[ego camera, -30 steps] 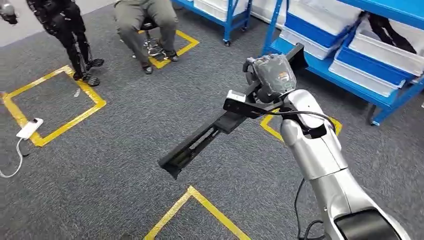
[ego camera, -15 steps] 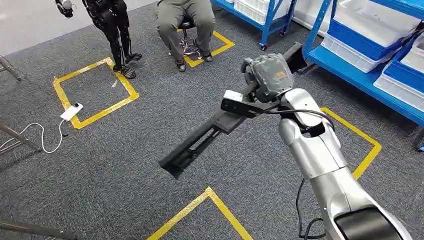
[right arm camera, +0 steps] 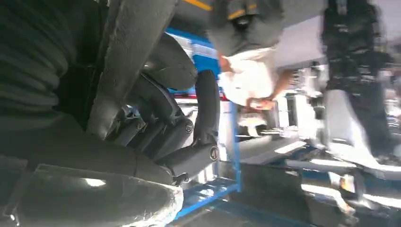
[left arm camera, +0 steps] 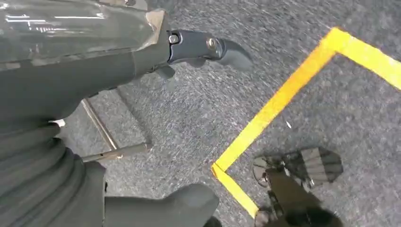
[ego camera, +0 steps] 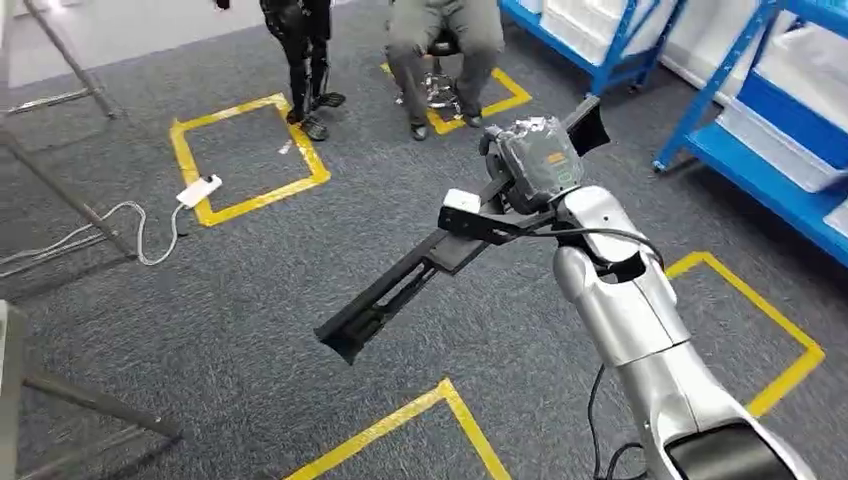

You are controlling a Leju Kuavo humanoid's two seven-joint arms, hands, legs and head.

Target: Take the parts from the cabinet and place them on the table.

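Since a second ago the whole floor scene has swung rightward as the robot turns; the right hand point(ego camera: 535, 160) and the part point(ego camera: 400, 285) keep their place in the head view. Nearest, the part's free end hangs low over the carpet, its long axis running up and away to that hand, which grips it short of its far end. The left hand point(left arm camera: 198, 47) hangs over the floor holding nothing. Farther off, a seated person point(ego camera: 440, 40) and blue shelving point(ego camera: 700, 110); no tabletop is surely seen.
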